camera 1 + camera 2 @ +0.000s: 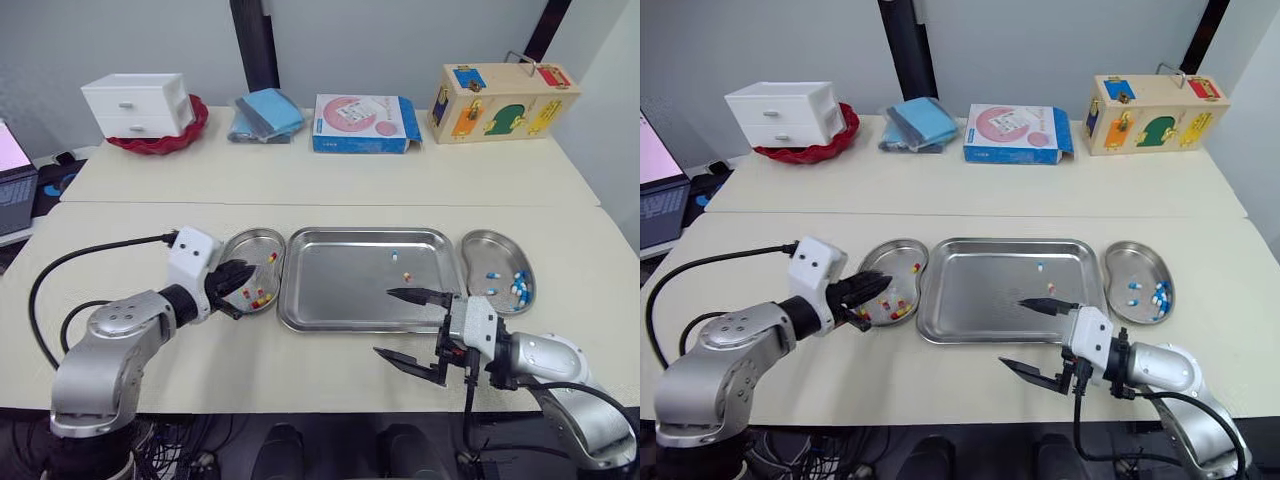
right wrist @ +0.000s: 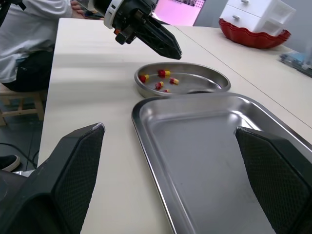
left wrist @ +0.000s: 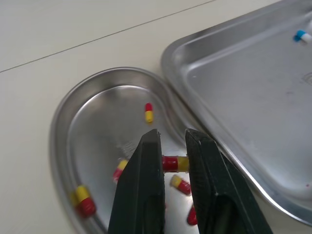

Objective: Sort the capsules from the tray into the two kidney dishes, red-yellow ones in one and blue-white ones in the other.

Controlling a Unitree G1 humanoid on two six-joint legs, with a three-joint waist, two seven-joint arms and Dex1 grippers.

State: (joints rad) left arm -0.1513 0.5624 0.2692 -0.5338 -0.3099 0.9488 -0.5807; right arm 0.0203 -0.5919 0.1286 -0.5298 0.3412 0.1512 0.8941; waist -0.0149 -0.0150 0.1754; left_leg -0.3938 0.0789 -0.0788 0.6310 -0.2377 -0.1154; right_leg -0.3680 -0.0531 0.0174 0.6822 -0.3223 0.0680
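Well, nearest me the right gripper [image 1: 383,321] hung at the near rim of the tray [image 1: 340,295], its two black fingers spread wide and holding nothing. Off to the robot's left, the left gripper [image 3: 171,134] hovered low over the left kidney dish [image 1: 245,243], fingers drawn close and nipping a red-yellow capsule [image 3: 174,163] end to end. Beneath it several more red-yellow capsules [image 3: 148,113] lay loose on the dish floor, each half red and half yellow, small and glossy. All three steel vessels sat in a row on the pale table [image 1: 300,375], a dish just beside each short end of the tray. On the tray, toward its right end, lay a stray blue-white capsule [image 1: 395,255] and, nearer me, a stray red-yellow capsule [image 1: 407,276], the two apart. The right kidney dish [image 1: 488,248] held a handful of blue-white capsules [image 1: 518,290], most bunched at its right wall. Farther back stood a white drawer unit [image 1: 138,103] on a red bowl [image 1: 160,143], folded blue cloths [image 1: 268,115], a blue box [image 1: 362,123] with a pink circle on its lid, and a wooden box [image 1: 505,100] with coloured shapes on its face. Any print on the blue box was too small for me to read
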